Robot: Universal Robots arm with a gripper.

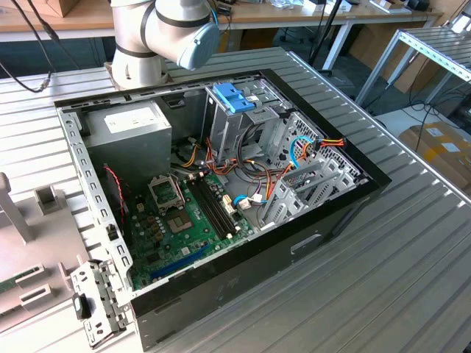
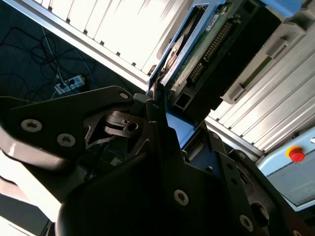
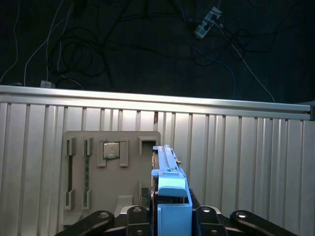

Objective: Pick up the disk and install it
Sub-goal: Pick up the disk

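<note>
In the exterior view I see an open black case [image 1: 243,283] lying on a ribbed grey metal surface [image 1: 412,279]. Inside it are a grey power box [image 1: 136,129], a green board [image 1: 184,220] and a shiny metal cage [image 1: 243,121] with a blue plastic latch on top. The round grey arm [image 1: 169,29] with its blue cap stands behind the case.

In the second wrist view the black gripper [image 2: 155,105] is pinched tight on the disk [image 2: 206,44]. The disk is held up in the air, edge on. I can see its green underside with a row of small pins, and a blue plastic rail along one side. A red button [image 2: 296,154] sits on a pale box far below.

In the first wrist view the disk [image 3: 166,164] looks thin and flat, with a boxy blue tab between the gripper [image 3: 172,216] fingers. It hangs over the surface, beside a flat grey tray [image 3: 108,187] that holds a square chip [image 3: 110,150]. Past the surface's edge, thin cables [image 3: 74,54] lie on the dark floor [image 3: 147,73].
</note>
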